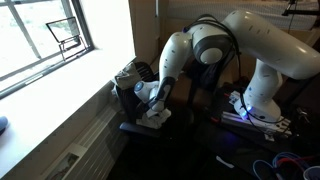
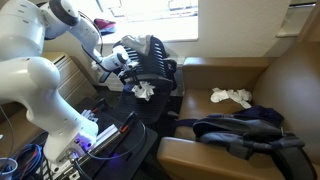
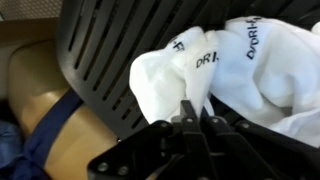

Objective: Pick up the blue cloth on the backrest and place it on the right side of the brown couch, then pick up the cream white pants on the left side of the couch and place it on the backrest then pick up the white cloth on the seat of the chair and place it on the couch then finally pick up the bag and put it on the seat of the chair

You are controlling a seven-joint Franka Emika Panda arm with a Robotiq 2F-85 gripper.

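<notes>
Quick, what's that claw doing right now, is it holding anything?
Claw: closed, pinching the white cloth.

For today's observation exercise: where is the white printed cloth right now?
Right of the wrist view: the white printed cloth lies against the black slatted chair, pinched by the gripper; the brown couch is at left.
</notes>
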